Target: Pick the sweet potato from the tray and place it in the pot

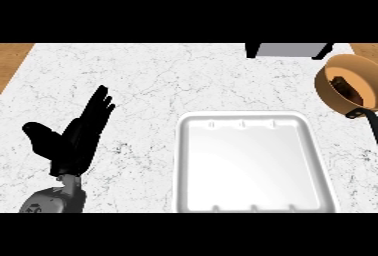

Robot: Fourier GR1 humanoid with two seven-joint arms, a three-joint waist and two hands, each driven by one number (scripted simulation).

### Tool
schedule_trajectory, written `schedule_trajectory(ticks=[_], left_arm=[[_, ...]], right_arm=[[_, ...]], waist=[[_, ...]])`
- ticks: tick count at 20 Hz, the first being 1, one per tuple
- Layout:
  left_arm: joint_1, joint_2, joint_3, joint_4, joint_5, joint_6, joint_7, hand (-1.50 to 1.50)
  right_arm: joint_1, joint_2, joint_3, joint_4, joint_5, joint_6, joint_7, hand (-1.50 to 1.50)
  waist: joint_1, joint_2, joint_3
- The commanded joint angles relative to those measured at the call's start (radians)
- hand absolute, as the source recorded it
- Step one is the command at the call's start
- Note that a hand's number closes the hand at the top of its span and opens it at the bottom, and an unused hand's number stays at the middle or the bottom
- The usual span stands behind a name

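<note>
Marble counter (pixel 148 80), glossy white rectangular tray (pixel 255 120), round copper pot (pixel 332 95); sweet potato (pixel 347 86) inside

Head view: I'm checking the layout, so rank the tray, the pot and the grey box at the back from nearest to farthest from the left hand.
From the left hand:
1. Tray, just to its right.
2. Grey box, back edge, right of centre.
3. Pot, far right edge.

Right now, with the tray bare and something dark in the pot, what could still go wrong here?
1. The pot sits at the counter's right edge, partly cut off by the view, so a knock might push it off.
2. Its dark handle points away from the tray; an arm passing there could catch it.
3. The right hand is not in view, so its closeness to the pot cannot be checked. The left hand rests open, far left.
</note>
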Motion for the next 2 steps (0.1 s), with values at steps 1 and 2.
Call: schedule_trajectory(ticks=[1,2], left_arm=[[0.0,0.004,0.018,0.005,0.001,0.001,-0.004,0.0],[0.032,-0.006,-0.011,-0.039,-0.015,0.013,0.022,0.0]], right_arm=[[0.036,-0.035,-0.081,0.017,-0.044,-0.108,-0.085,-1.5],[0.021,-0.048,-0.084,0.008,-0.046,-0.112,-0.069,-1.5]], waist=[[-0.011,-0.002,0.0],[-0.01,-0.005,-0.001]])
